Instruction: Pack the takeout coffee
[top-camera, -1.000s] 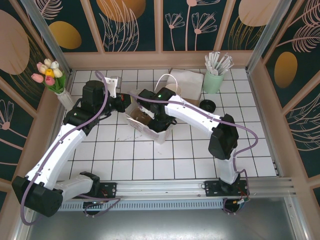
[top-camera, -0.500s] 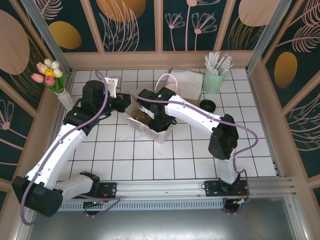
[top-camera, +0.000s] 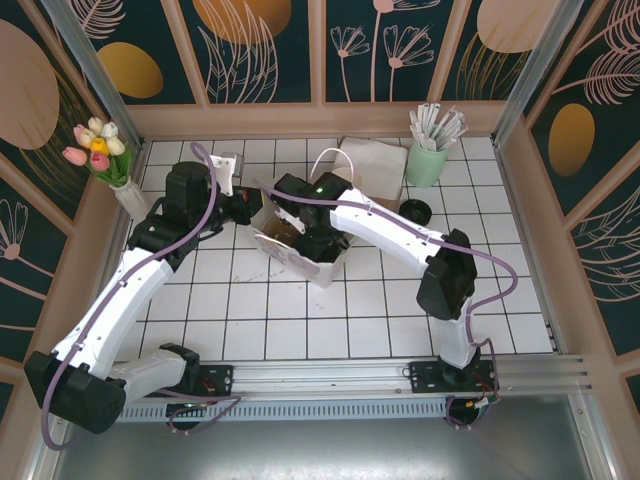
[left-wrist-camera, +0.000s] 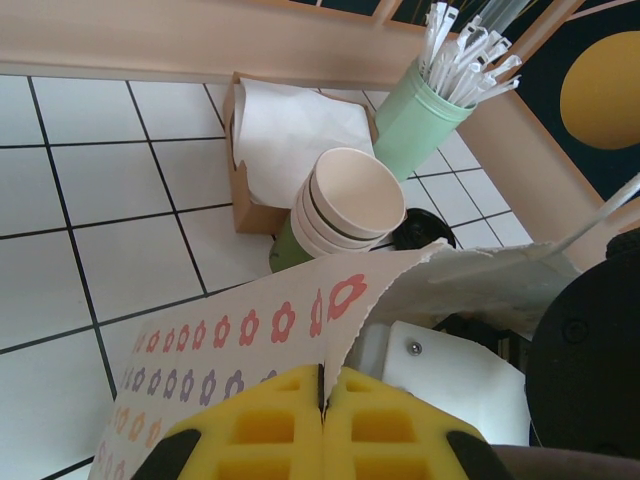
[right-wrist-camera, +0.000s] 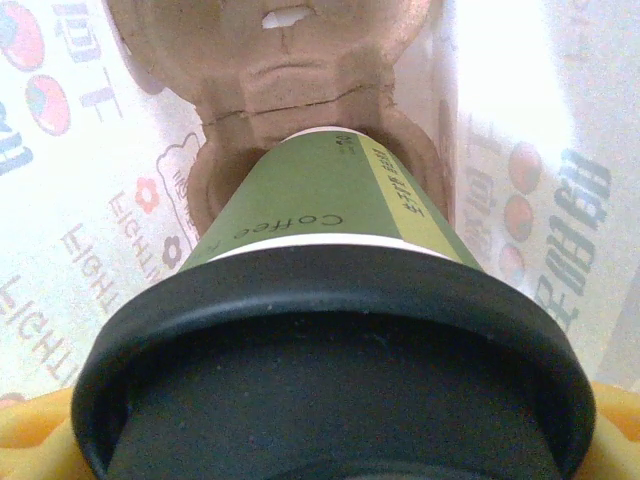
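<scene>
The takeout coffee (right-wrist-camera: 320, 190), a green paper cup with a black lid, sits between the yellow fingers (right-wrist-camera: 30, 435) of my right gripper (right-wrist-camera: 330, 440), which is shut on it. Its base rests in a brown pulp carrier (right-wrist-camera: 270, 50) inside the white printed paper bag (right-wrist-camera: 60, 200). From above, my right gripper (top-camera: 308, 238) reaches down into the bag (top-camera: 298, 262). My left gripper (left-wrist-camera: 322, 385) is shut on the bag's flower-printed edge (left-wrist-camera: 230, 320), holding its mouth open at the bag's left side (top-camera: 252, 210).
A stack of empty green cups (left-wrist-camera: 350, 200) stands behind the bag, beside a napkin box (left-wrist-camera: 290, 140). A mint-green straw pot (top-camera: 428, 160) and a loose black lid (top-camera: 415, 210) lie to the right. A vase of tulips (top-camera: 100, 150) stands far left.
My right wrist has crept slightly upward inside the bag. The left arm and the bag's edge have stayed put.
</scene>
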